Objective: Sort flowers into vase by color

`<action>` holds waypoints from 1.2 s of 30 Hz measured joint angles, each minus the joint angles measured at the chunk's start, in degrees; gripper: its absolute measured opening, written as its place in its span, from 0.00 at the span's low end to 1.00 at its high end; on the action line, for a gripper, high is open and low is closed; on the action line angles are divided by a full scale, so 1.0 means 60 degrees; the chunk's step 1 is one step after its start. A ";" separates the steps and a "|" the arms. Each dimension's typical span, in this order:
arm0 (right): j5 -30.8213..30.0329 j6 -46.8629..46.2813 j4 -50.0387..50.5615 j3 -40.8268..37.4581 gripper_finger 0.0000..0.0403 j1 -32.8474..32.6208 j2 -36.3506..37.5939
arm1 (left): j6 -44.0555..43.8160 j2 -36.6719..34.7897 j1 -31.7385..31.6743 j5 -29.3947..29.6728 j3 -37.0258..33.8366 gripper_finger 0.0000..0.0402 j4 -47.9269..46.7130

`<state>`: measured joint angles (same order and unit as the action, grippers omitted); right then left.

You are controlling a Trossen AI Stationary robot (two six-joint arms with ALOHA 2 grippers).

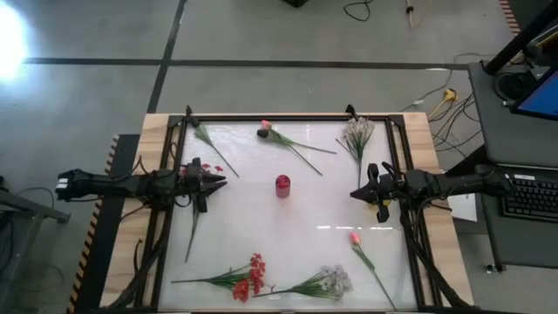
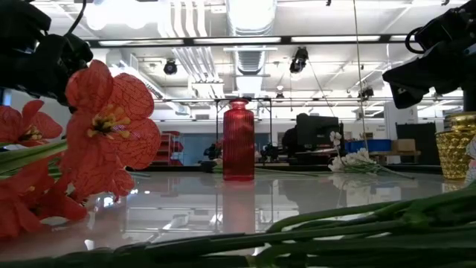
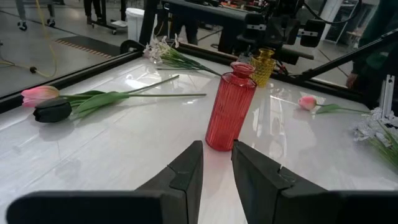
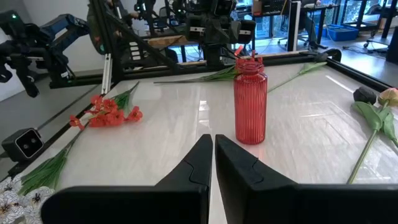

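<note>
A ribbed red glass vase [image 1: 282, 186] [image 3: 230, 106] [image 4: 250, 102] stands upright at the table's middle. My left gripper [image 1: 222, 181] [image 3: 217, 163] hovers to its left with the fingers slightly apart and nothing between them. My right gripper [image 1: 353, 194] [image 4: 214, 146] hovers to its right, shut and empty. Flowers lie flat on the table. A pink bud [image 1: 266, 126] [image 3: 40, 94] and a white spray [image 1: 357, 131] are at the far side. A red bunch [image 1: 253, 277] [image 4: 109, 112], a white spray [image 1: 331, 281] and a pink bud [image 1: 355, 237] are at the near side. Small red blooms [image 1: 193, 166] show beside my left arm.
A gold vase [image 3: 264, 65] [image 2: 455, 152] stands near my right arm. A small dark lump [image 3: 53, 111] lies beside the far pink bud. A green stem [image 1: 209, 141] lies at the far left. A black frame [image 1: 288, 116] rims the white tabletop.
</note>
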<state>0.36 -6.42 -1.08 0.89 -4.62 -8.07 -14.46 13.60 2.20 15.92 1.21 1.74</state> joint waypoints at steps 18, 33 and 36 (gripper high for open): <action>0.0003 -0.0003 0.0003 0.0000 0.03 0.0003 -0.0002 | -0.0003 -0.0003 0.0000 0.0000 0.0004 0.19 0.0004; -0.1822 1.3872 -0.1357 0.0218 0.03 0.0011 -0.0129 | 0.0000 0.0001 0.0000 0.0000 0.0001 0.19 0.0002; -0.1832 1.5496 -0.1596 0.0273 0.03 0.0011 -0.0137 | -0.0001 0.0001 0.0000 0.0000 0.0003 0.19 0.0004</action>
<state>-10.63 86.56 -10.66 2.52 -4.56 -8.89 -14.47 13.61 2.20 15.92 1.23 1.76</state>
